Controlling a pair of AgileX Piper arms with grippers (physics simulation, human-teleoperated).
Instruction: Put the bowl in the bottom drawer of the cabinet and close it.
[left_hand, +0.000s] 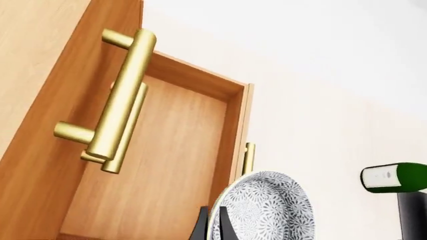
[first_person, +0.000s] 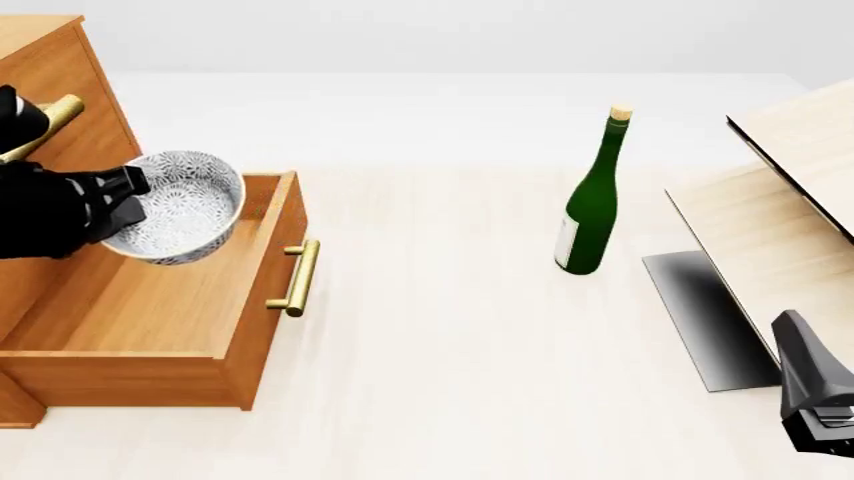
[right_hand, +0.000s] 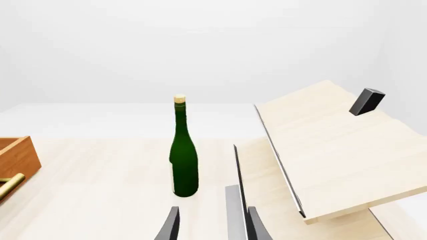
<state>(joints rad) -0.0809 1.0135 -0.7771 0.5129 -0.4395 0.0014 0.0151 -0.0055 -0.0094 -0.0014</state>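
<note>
The white, grey-speckled bowl (first_person: 176, 205) hangs tilted over the open bottom drawer (first_person: 160, 300) of the orange-brown cabinet (first_person: 60, 90). My left gripper (first_person: 127, 198) is shut on the bowl's rim on the cabinet side. In the left wrist view the bowl (left_hand: 267, 210) shows beside the dark fingertips (left_hand: 202, 225), with the drawer's wooden floor (left_hand: 167, 165) beyond. The drawer's brass bar handle (first_person: 296, 278) faces the table's middle. My right gripper (right_hand: 212, 227) stands open with nothing in it, low at the front right (first_person: 814, 400).
A tall green bottle (first_person: 594, 200) stands upright mid-table, right of the drawer. Pale wooden boards (first_person: 787, 200) lean on a grey base (first_person: 701, 320) at the right. The brass handles of the upper drawers (left_hand: 123, 95) stick out near the left gripper.
</note>
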